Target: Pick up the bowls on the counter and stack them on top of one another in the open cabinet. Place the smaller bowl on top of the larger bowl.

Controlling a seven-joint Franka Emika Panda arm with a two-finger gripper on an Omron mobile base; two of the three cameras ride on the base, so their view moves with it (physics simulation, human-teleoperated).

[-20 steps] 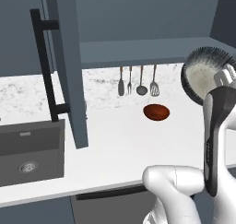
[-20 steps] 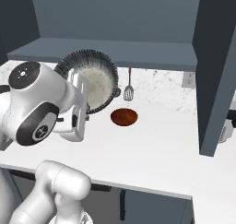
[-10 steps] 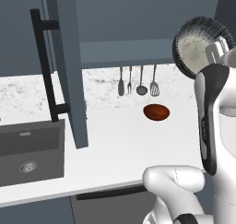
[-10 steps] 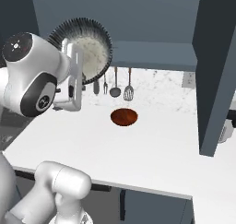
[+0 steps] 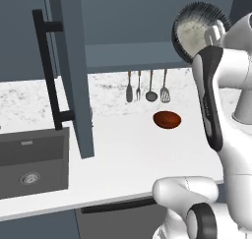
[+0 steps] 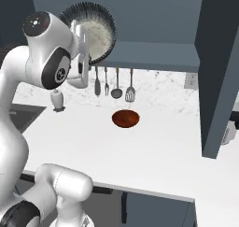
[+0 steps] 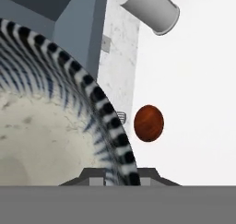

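The larger bowl (image 5: 197, 30) (image 6: 97, 32) (image 7: 46, 126), dark streaked outside and pale speckled inside, hangs tilted on edge high above the counter (image 5: 128, 154) (image 6: 158, 151), level with the cabinet shelf (image 5: 128, 56) (image 6: 154, 55). My gripper (image 5: 213, 36) (image 6: 83, 38) (image 7: 115, 174) is shut on its rim. The smaller bowl (image 5: 167, 119) (image 6: 125, 118) (image 7: 148, 122), glossy reddish-brown, sits upright on the counter under the shelf, near the back wall. The cabinet door (image 5: 69, 71) with its black bar handle (image 5: 49, 71) stands open.
Several utensils (image 5: 146, 85) (image 6: 114, 83) hang on the back wall under the shelf. A dark sink (image 5: 29, 159) lies at the left. A small shaker (image 6: 57, 100) stands near the wall. Another door panel (image 6: 219, 72) juts out at the right. A grey cylinder (image 7: 150, 8) stands on the counter.
The arm has lifted the larger bowl upward, from level with the hanging utensils to shelf height. The smaller bowl has stayed put.
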